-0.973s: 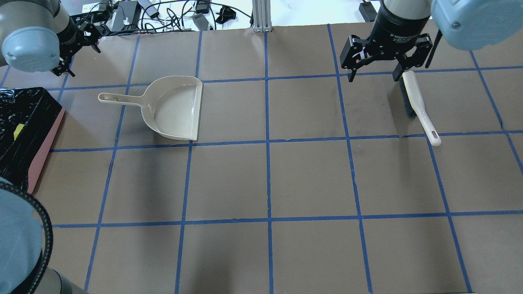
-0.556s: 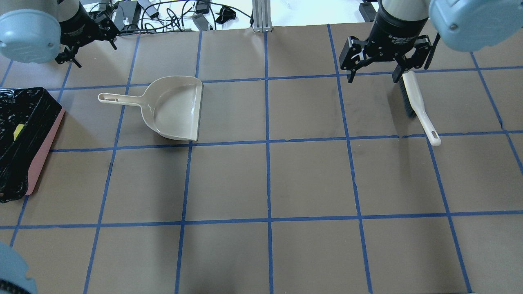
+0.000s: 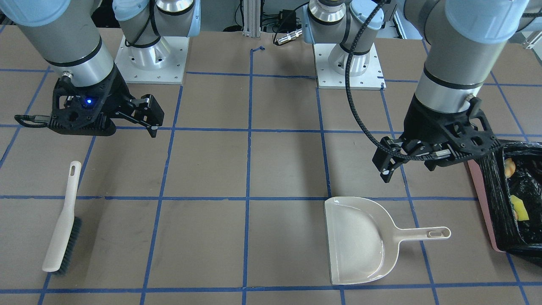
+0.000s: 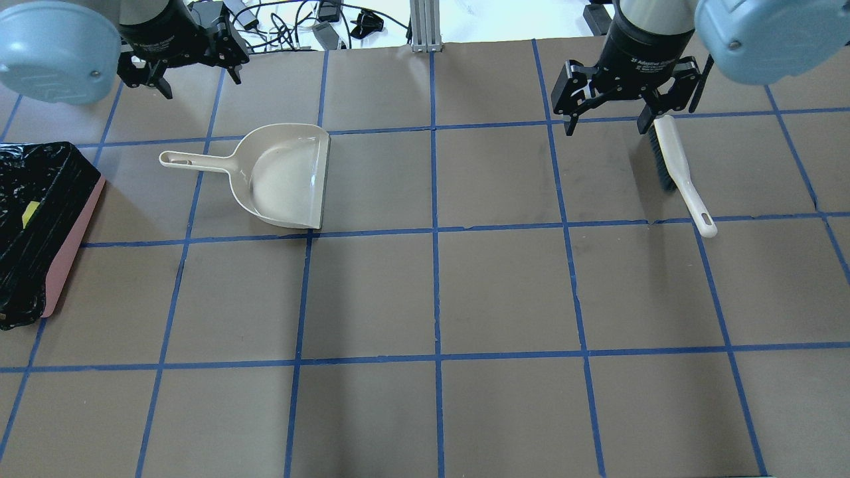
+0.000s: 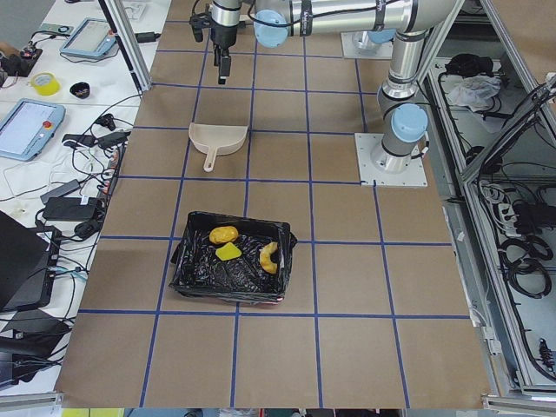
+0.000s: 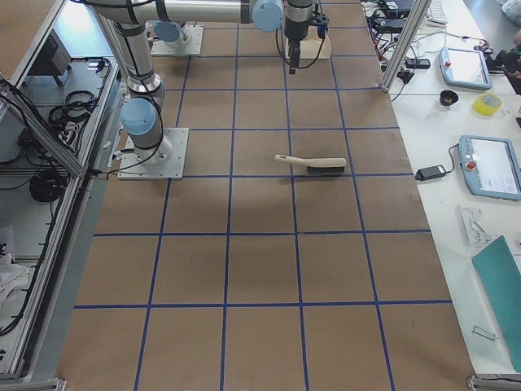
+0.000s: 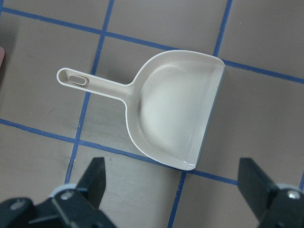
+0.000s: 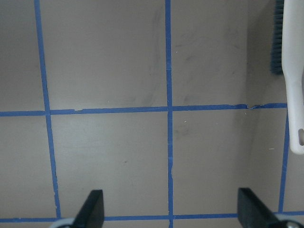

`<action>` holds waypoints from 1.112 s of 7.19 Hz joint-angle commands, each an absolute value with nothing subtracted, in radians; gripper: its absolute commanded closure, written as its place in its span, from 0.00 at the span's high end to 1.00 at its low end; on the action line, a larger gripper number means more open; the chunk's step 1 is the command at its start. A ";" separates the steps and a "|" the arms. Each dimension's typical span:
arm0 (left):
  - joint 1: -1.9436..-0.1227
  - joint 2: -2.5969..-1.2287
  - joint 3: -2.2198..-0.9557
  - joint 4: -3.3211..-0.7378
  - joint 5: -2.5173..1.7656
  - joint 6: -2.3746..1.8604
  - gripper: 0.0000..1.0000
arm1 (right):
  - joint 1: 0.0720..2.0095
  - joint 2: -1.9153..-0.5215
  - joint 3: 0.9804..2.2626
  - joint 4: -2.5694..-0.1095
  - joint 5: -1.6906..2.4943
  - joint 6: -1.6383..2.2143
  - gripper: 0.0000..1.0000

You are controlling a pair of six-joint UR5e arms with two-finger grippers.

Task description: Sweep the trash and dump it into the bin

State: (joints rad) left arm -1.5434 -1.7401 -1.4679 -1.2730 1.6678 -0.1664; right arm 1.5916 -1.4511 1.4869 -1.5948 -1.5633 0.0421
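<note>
Low in the left-end view, the pink rectangular bin lined with crinkled black plastic [image 5: 193,271] holds a wrinkled golden-yellow lump [image 5: 223,234], a yellow-and-green sponge chunk [image 5: 228,252] and a tan crimped dumpling piece [image 5: 270,257]. Farther up the brown blue-taped counter [image 5: 278,208] lies a beige plastic dustpan [image 5: 218,139], apart from the bin. Beyond it the left claw [image 4: 199,81] hangs spread, gripping nothing. The right claw [image 4: 607,126], also released, hangs near a beige bristle brush [image 4: 684,178].

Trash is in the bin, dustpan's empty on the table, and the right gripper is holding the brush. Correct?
No. The right gripper is open and empty; the front-facing view shows the brush lying free, clear of its fingers. Rest stands.
</note>
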 commanded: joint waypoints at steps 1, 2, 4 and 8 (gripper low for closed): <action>-1.606 -1.724 -1.473 -1.288 1.667 -0.074 1.00 | 1.586 -1.450 1.489 -1.589 -1.563 0.009 1.00; -1.618 -1.715 -1.473 -1.331 1.667 0.014 1.00 | 1.585 -1.450 1.489 -1.589 -1.565 0.009 1.00; -1.628 -1.697 -1.474 -1.397 1.611 0.095 1.00 | 1.585 -1.450 1.489 -1.591 -1.565 0.008 1.00; -1.618 -1.643 -1.543 -1.506 1.539 0.127 1.00 | 1.585 -1.451 1.488 -1.595 -1.563 0.006 1.00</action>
State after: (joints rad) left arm -1.6243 -1.6596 -1.5064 -1.5035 1.5377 0.1207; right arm 1.5839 -1.4510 1.4892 -1.5950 -1.5644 0.0062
